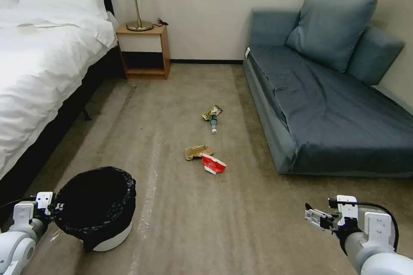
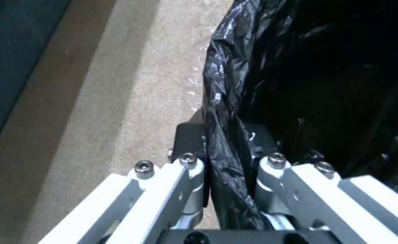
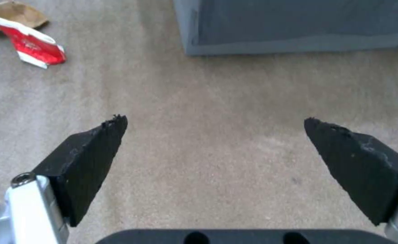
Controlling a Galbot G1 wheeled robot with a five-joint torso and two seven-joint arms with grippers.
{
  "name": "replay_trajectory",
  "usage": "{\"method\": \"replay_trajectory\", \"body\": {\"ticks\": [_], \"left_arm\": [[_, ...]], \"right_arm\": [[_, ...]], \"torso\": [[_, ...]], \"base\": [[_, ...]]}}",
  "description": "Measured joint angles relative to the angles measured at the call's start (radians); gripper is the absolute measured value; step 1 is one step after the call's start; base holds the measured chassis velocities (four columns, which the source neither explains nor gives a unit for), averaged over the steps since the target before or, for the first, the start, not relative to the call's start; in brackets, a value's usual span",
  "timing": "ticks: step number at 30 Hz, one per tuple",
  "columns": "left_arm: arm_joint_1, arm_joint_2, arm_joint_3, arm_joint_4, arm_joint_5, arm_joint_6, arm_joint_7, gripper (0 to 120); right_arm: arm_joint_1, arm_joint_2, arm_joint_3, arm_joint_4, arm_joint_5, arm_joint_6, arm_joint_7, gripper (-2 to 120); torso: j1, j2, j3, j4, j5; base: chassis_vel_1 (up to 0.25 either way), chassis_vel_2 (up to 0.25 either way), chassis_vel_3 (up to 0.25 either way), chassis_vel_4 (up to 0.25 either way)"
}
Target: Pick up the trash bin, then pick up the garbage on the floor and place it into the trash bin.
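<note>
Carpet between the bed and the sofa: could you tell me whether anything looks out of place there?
Yes: litter lies mid-floor, a brown paper bag touching a red-and-white carton, and farther off a small bottle beside a gold wrapper.

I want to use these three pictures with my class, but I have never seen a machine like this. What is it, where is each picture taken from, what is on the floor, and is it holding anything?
It is a wheeled robot with two arms ending in grippers. The wide picture comes from its head; the close ones come from cameras on each wrist. The left gripper is shut on the rim of the trash bin, white with a black bag. The right gripper hangs open over bare carpet, holding nothing. On the carpet between the bed and the sofa lie a brown paper bag, a red-and-white carton, a small bottle and a gold wrapper.
</note>
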Motion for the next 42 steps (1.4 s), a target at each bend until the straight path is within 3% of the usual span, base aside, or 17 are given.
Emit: {"method": "replay_trajectory", "body": {"ticks": [5, 12, 17, 24, 33, 38, 42], "left_arm": [[0.000, -0.006, -0.008, -0.010, 0.048, -0.053, 0.003, 10], [-0.006, -0.003, -0.032, -0.043, 0.060, -0.052, 0.005, 8], [-0.018, -0.007, -0.078, -0.100, 0.097, -0.073, 0.018, 6], [-0.032, -0.026, -0.111, -0.171, 0.085, -0.067, 0.017, 6], [-0.041, -0.105, -0.150, -0.263, 0.060, -0.048, -0.001, 6], [-0.029, -0.157, -0.149, -0.309, 0.109, -0.058, 0.013, 6], [-0.025, -0.166, -0.145, -0.320, 0.115, -0.060, 0.018, 6]], "right_arm": [[-0.002, 0.001, 0.001, 0.000, -0.001, 0.001, 0.000, 100], [-0.011, 0.015, 0.001, 0.000, -0.018, 0.000, -0.014, 100], [-0.021, 0.029, 0.001, 0.000, -0.036, -0.004, -0.032, 100], [-0.017, 0.035, -0.007, 0.000, -0.040, -0.004, -0.055, 100], [0.017, 0.055, -0.046, 0.000, -0.052, 0.006, -0.089, 100], [0.035, 0.078, -0.092, 0.000, -0.088, 0.022, -0.110, 100], [0.032, 0.089, -0.115, 0.000, -0.113, 0.026, -0.121, 100]], "torso": [[0.000, 0.000, 0.000, 0.0002, -0.0001], [0.000, 0.000, 0.000, 0.0003, -0.0001], [0.000, 0.000, 0.000, 0.0003, 0.0000], [0.000, 0.000, 0.000, 0.0001, 0.0001], [0.000, 0.000, 0.000, 0.0002, 0.0000], [0.000, 0.000, 0.000, 0.0001, 0.0001], [0.000, 0.000, 0.000, 0.0001, -0.0001]], "base": [[0.000, 0.000, 0.000, 0.000], [0.000, 0.000, 0.000, 0.000], [0.000, 0.000, 0.000, 0.000], [0.000, 0.000, 0.000, 0.000], [0.000, 0.000, 0.000, 0.000], [0.000, 0.000, 0.000, 0.000], [0.000, 0.000, 0.000, 0.000]]}}
